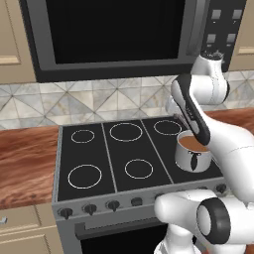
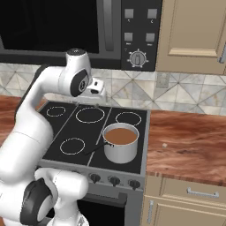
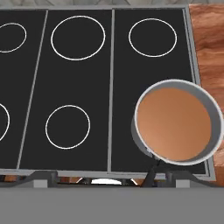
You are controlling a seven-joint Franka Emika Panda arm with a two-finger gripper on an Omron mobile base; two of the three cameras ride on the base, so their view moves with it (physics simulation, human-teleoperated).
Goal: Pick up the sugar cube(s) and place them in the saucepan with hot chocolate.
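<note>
Here, 1 saucepan (image 3: 175, 124) stands on the black stovetop (image 3: 78, 83), a small shiny steel cylinder filled nearly to the rim with smooth brown liquid, its short dark handle pointing toward the stove's front edge. In the hand view it lies below the jaws and off to one side, at the front corner of the cooktop nearest the wooden counter (image 3: 210, 52). 1 tiny pale speck (image 2: 164, 145) rests on that counter beside the stove; it is too small to say whether it is a sugar cube.

The gripper (image 2: 98, 93) hangs well above the cooktop, apart from the pan. Its jaws stand spread wide and hold nothing.

6 white burner rings mark the stovetop, 3 in the back row and 3 in front; the pan covers the 6th almost fully. 1 row of dark knobs (image 1: 89, 209) runs along the stove front. Above, 1 dark microwave (image 1: 114, 34) hangs with its button panel (image 2: 139, 33) and 1 dial. Tiled backsplash (image 1: 64, 101) runs behind, and tan cabinets (image 2: 194, 35) flank it.
</note>
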